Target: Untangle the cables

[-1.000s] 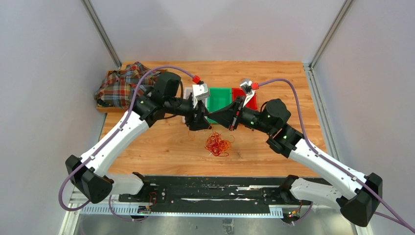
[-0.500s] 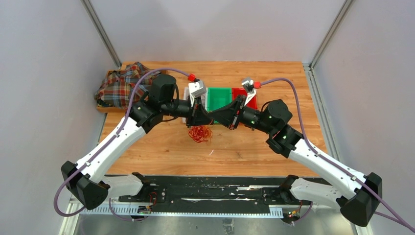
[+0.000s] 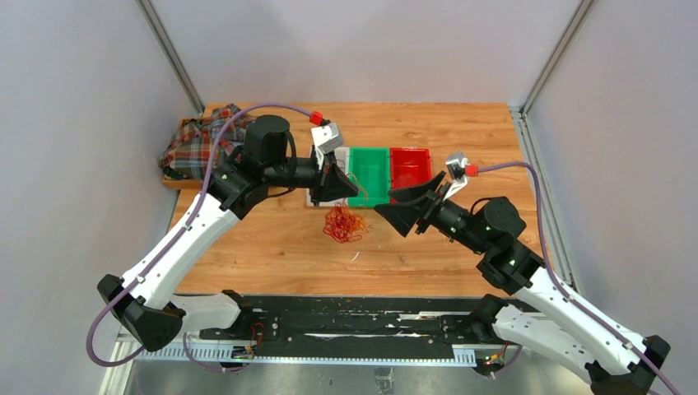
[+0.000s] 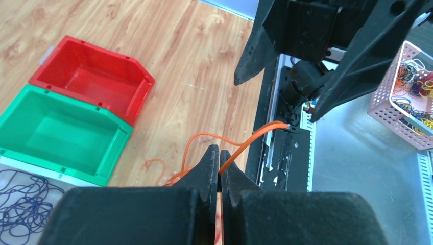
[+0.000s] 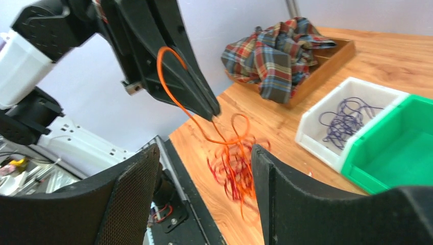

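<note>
Cables [image 3: 342, 224]: red-orange wiry clump just below left hand [image 3: 336, 188], over bench [image 3: 428, 247], on near side of green bin [image 3: 369, 167]. Right hand [image 3: 393, 211] close by, off clump.

Left wrist: left hand fingers together, clamped on single orange strand [image 4: 254, 137]. Strand keeps springy arc.

Right wrist: right hand fingers apart, empty. Clump dangles ahead from pinched strand; contact with bench unclear.

Judgement: very light, limp yet springy, snag-prone, thin enough to slip from pads. Best hold: one loose loop at clump edge, drawn gently away from left hand.
</note>
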